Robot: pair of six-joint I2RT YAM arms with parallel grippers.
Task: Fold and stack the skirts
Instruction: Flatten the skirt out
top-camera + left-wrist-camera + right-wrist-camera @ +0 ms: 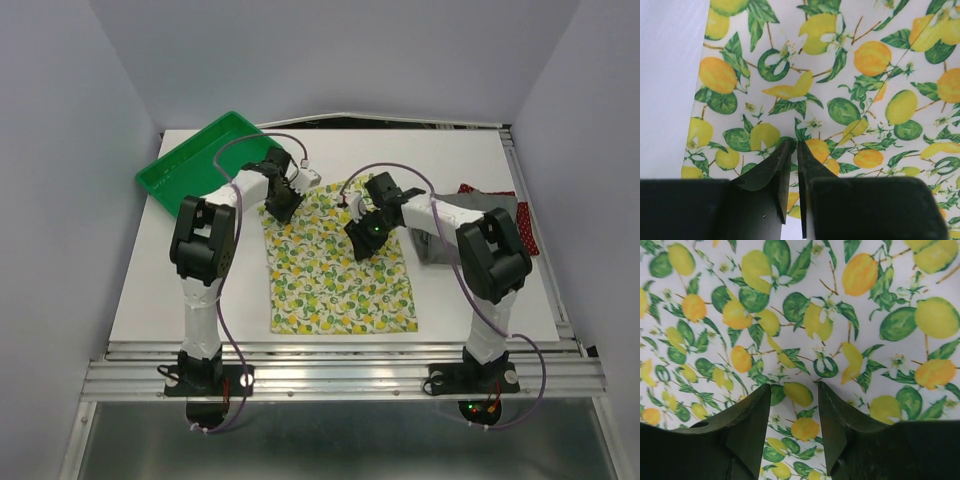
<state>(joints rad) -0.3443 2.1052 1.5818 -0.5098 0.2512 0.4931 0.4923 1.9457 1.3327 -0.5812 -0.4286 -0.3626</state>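
The lemon-print skirt [340, 275] lies spread flat in the middle of the table. My left gripper [283, 207] is at its far left corner. In the left wrist view the gripper [793, 145] has its jaws closed to a thin slit, empty just over the cloth [850, 80] near its edge, and a faint crease runs to the tips. My right gripper [362, 243] hovers over the skirt's upper right part. In the right wrist view it [794, 387] is open and empty above the print [805, 315]. The grey skirt [432, 243] lies under my right arm. The dark red dotted skirt [524, 225] lies at the far right.
A green plastic tray [190, 160] sits at the table's back left corner, just behind my left arm. The white table [200, 290] ends close to the red skirt on the right. Bare white table [665, 100] shows left of the skirt's edge.
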